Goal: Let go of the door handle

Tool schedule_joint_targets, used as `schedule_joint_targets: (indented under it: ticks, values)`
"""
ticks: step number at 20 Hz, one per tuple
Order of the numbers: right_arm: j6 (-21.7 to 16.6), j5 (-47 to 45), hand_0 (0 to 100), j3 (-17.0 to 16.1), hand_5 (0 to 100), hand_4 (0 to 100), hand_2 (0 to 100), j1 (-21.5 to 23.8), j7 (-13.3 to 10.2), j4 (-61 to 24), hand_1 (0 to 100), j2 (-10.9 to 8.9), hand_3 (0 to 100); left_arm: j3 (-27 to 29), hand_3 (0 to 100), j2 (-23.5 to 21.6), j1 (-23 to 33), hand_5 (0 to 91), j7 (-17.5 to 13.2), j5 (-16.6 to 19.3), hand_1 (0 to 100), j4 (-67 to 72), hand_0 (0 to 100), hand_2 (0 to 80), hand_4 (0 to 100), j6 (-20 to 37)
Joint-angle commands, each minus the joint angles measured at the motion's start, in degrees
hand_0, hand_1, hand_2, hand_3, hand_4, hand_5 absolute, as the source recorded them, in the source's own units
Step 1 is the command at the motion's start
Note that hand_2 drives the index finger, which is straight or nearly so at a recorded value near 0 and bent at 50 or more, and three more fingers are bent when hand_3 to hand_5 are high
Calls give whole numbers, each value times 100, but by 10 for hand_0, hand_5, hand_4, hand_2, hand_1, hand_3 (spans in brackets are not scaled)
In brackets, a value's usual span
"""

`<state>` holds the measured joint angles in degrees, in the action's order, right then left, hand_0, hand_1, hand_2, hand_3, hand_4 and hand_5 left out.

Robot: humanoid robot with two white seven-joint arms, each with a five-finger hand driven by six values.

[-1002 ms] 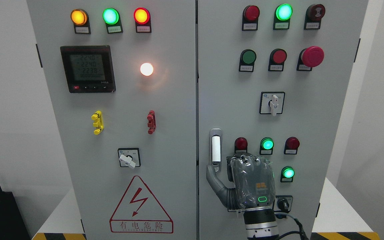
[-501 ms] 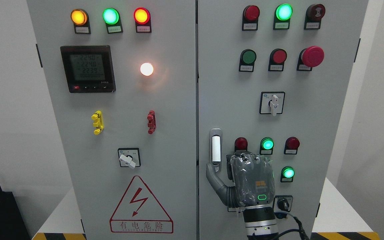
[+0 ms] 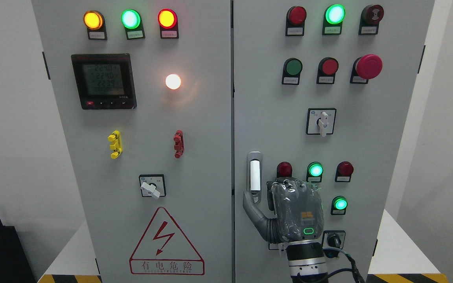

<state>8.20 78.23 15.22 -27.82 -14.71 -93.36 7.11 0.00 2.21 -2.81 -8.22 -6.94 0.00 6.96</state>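
Right hand beside one door handle (thumb at its base), fingers curled, holding nothing.

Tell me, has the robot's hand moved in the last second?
Yes, slightly. The right hand has drifted only a little; its thumb tip stays by the door handle.
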Motion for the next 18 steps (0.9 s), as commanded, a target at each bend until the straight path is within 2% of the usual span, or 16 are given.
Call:
schedule_joint_targets:
  ticks: [1,18]
  values:
    - [-2,-1,373,-2,977,941,971,-13,3,37,156,10,1000,62,0,-1,0,0,5,0,389,97,120,0,0,-2]
    - [50,-36,377,-46,977,943,968,-39,3,72,179,10,1000,62,0,-1,0,0,5,0,389,97,120,0,0,-2]
